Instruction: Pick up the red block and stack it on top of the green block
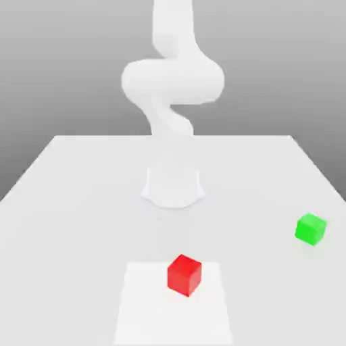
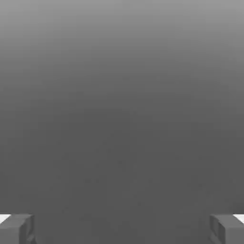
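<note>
A red block (image 1: 184,275) sits on the white table (image 1: 81,176) near the front, on a slightly brighter square patch. A green block (image 1: 310,229) rests on the table toward the exterior view's right, well apart from the red one. The white arm (image 1: 172,81) rises from its base (image 1: 172,187) at the table's middle and curls upward. In the hand view my gripper (image 2: 122,228) stands open, its two grey fingertips (image 2: 16,228) far apart with nothing between them, facing plain grey background.
The brighter square patch (image 1: 142,311) lies at the table's front centre under the red block. The arm's round base stands behind the red block.
</note>
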